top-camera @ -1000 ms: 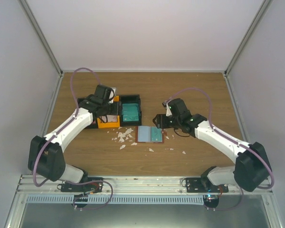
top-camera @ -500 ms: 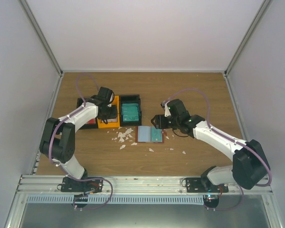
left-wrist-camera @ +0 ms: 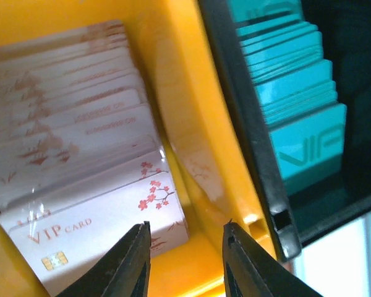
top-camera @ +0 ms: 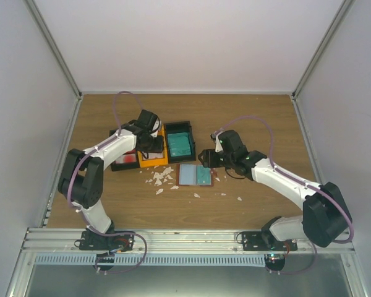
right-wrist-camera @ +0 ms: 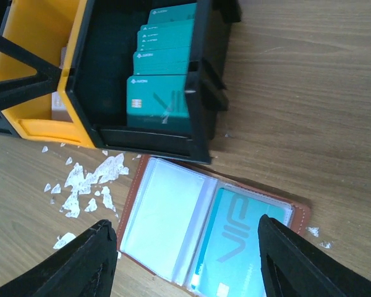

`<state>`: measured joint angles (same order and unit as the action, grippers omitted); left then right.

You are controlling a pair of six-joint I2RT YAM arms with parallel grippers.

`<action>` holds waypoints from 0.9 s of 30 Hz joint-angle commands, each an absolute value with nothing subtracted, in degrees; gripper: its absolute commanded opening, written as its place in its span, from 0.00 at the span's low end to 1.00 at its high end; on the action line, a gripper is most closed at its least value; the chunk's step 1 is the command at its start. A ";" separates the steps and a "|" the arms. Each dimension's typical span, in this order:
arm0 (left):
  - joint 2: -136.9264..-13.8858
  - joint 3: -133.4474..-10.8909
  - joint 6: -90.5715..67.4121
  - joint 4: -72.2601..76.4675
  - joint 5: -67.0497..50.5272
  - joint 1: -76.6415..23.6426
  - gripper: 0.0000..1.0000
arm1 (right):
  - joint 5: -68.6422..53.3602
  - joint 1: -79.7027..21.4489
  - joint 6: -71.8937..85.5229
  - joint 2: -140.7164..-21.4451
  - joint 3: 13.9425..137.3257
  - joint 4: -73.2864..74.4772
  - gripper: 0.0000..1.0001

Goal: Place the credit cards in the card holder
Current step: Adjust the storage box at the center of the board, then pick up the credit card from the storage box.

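Card holder [right-wrist-camera: 161, 216] lies open and flat about mid-worktop [right-wrist-camera: 309, 93], with one teal credit card [right-wrist-camera: 235, 244] in its right clear pocket. Just beyond it, towards the far edge, a black bin [right-wrist-camera: 201, 93] holds a row of teal cards [right-wrist-camera: 161, 99]. The joined orange bin [left-wrist-camera: 191, 124] holds pale pinkish cards [left-wrist-camera: 80, 124]. White scraps [right-wrist-camera: 86, 182] lie at the holder's left side. Right gripper [right-wrist-camera: 184, 247] hovers over the holder, jaws wide apart, gripping nothing. Left gripper [left-wrist-camera: 185, 247] is over the pale cards, jaws partly apart, nothing seen between them.
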<state>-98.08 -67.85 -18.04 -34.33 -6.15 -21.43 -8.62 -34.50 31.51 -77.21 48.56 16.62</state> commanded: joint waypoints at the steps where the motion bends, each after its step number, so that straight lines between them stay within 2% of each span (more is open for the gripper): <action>1: -101.15 -73.31 -12.14 -31.64 -13.62 -23.80 0.37 | -5.99 -33.56 30.39 -77.04 48.05 15.46 0.63; 9: -105.56 -79.92 2.16 -37.43 -7.63 -23.76 0.40 | -4.70 -31.94 27.40 -80.10 50.33 17.62 0.64; 16: -106.17 -79.07 11.96 -40.12 -9.70 -22.50 0.40 | -7.71 -31.89 26.82 -82.90 53.30 19.27 0.64; 18: -107.30 -80.07 13.07 -40.90 -10.91 -21.65 0.47 | -8.80 -31.86 27.21 -83.38 53.96 19.50 0.64; 20: -108.97 -81.72 13.87 -43.42 -11.70 -21.01 0.62 | -10.26 -31.87 27.49 -83.78 54.49 19.51 0.64; 22: -110.25 -82.38 14.36 -43.48 -11.54 -20.68 0.66 | -11.18 -31.91 27.42 -84.29 54.85 19.86 0.64; 24: -111.69 -82.66 14.64 -43.98 -9.43 -20.41 0.65 | -11.18 -31.85 27.17 -84.71 55.14 20.72 0.64; 27: -112.00 -82.58 14.45 -43.74 -9.38 -20.21 0.51 | -10.60 -31.90 27.11 -84.86 55.04 20.73 0.64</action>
<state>-110.98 -81.56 12.58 -42.22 -10.02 -20.73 -9.89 -32.40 27.77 -84.12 53.82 19.64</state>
